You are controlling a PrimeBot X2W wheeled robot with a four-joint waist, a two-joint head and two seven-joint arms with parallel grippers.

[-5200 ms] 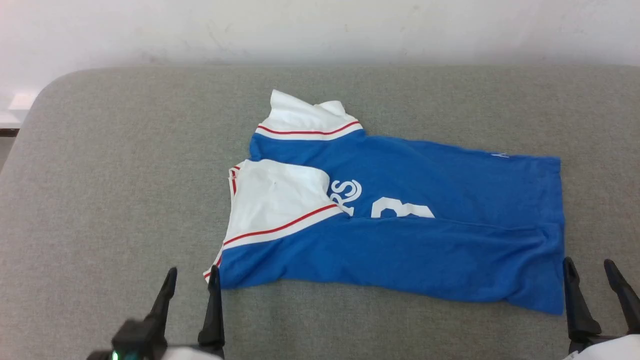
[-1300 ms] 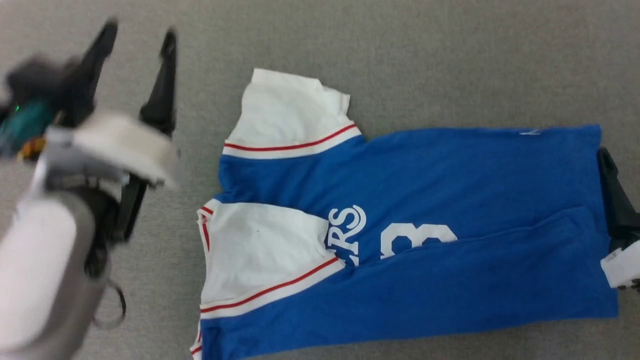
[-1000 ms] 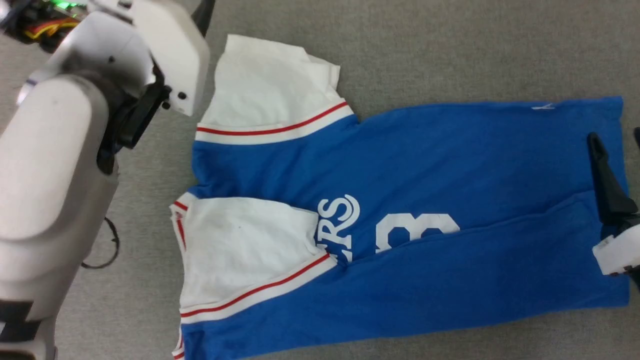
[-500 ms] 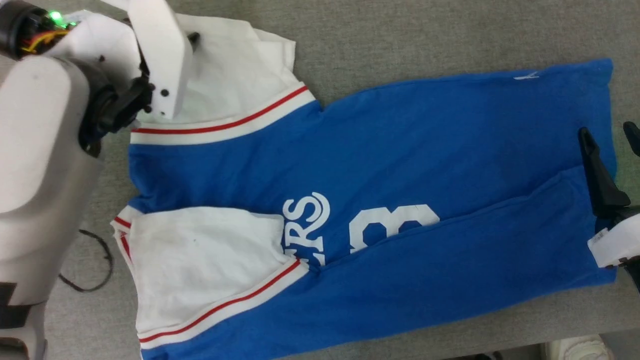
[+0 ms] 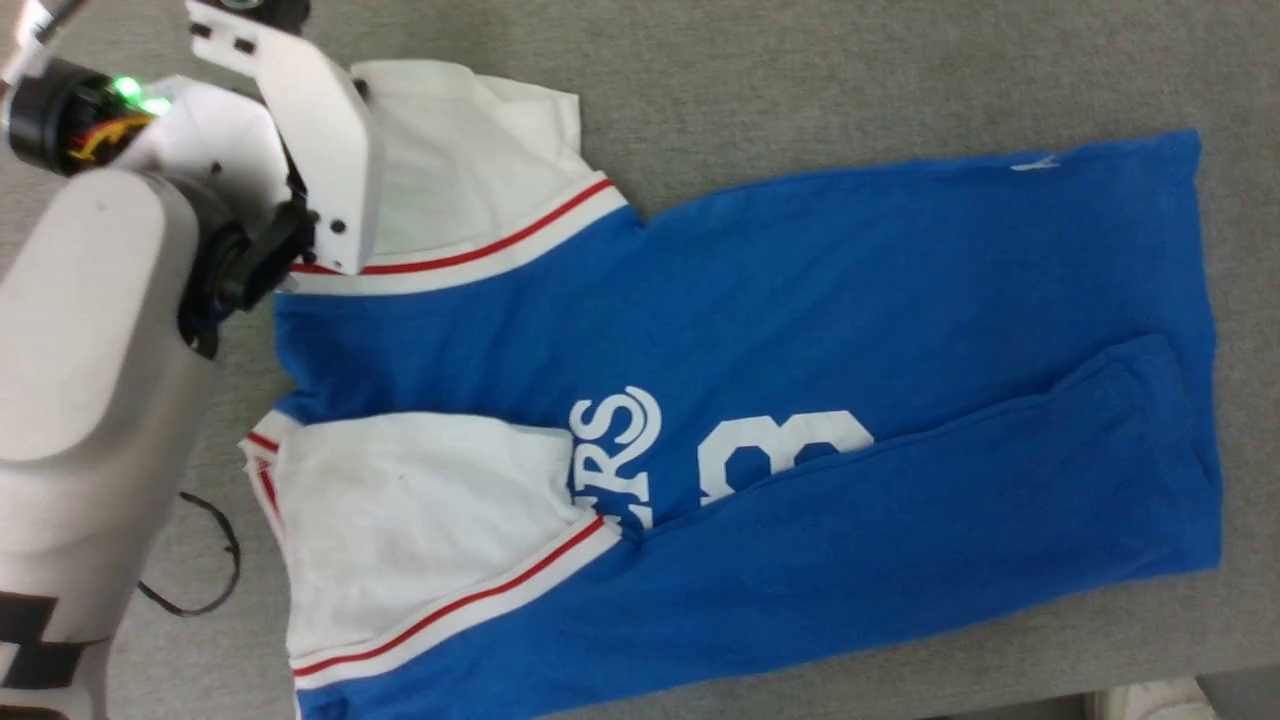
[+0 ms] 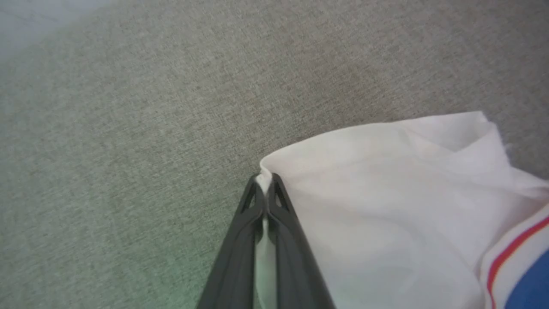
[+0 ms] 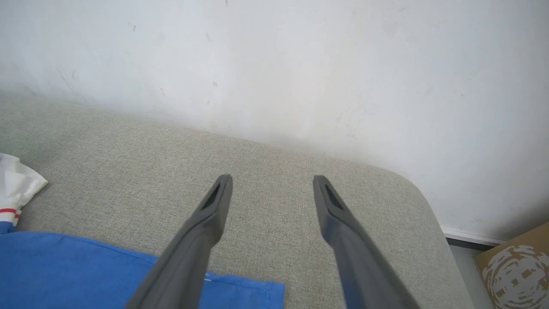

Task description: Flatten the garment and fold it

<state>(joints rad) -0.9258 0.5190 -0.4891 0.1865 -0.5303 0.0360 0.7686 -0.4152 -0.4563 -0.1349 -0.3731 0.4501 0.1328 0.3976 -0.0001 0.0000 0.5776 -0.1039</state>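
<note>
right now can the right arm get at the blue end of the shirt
Probably yes. Its fingers are open well above the table, not yet at the shirt's blue edge, with just bare cushion around them and nothing in the way.

The garment (image 5: 780, 300) bears white letters "RS" and a digit (3 or 8, partly covered).

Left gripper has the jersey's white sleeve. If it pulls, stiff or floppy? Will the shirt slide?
Probably floppy: the sleeve puckers into folds where the left gripper pinches it. Likely light and thin: the garment lies limp with soft creases. The textured grey surface may grip it, so expect stretching before sliding.
</note>
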